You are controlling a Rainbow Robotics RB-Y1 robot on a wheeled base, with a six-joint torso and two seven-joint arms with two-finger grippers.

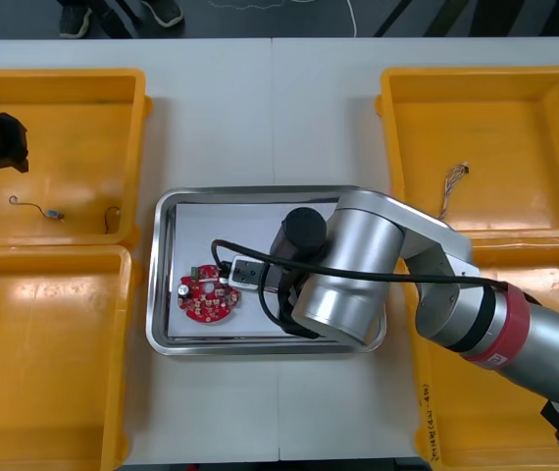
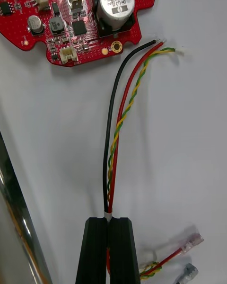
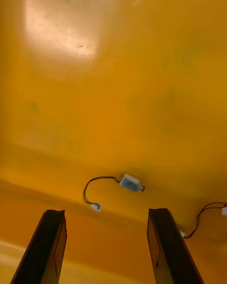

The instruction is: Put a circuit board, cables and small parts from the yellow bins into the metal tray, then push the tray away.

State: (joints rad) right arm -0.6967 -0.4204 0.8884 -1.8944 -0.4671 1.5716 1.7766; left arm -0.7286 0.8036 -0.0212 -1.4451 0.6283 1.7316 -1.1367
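- Firmly closed, the right gripper (image 2: 109, 220) pinches a bundle of cables (image 2: 113, 161) between its 2 fingers: 1 black, 1 red and a twisted yellow-green pair.
- From the fingers the cables run out across the white floor of the tray (image 1: 162, 211), and their bare ends lie just beside the circuit board (image 2: 80, 19).
- Seen from the front, the right arm (image 1: 358, 265) reaches over the tray at the centre of the frame, and the circuit board sits in the tray's lower left part.
- 1 more cable (image 1: 453, 186) lies in the upper right bin (image 1: 554, 98).
- At the upper left edge of the frame, the left gripper (image 3: 106, 212) hangs over the upper left bin (image 1: 83, 88) with its 2 fingers spread apart, above a small metal part (image 3: 131, 183) with a thin black wire.
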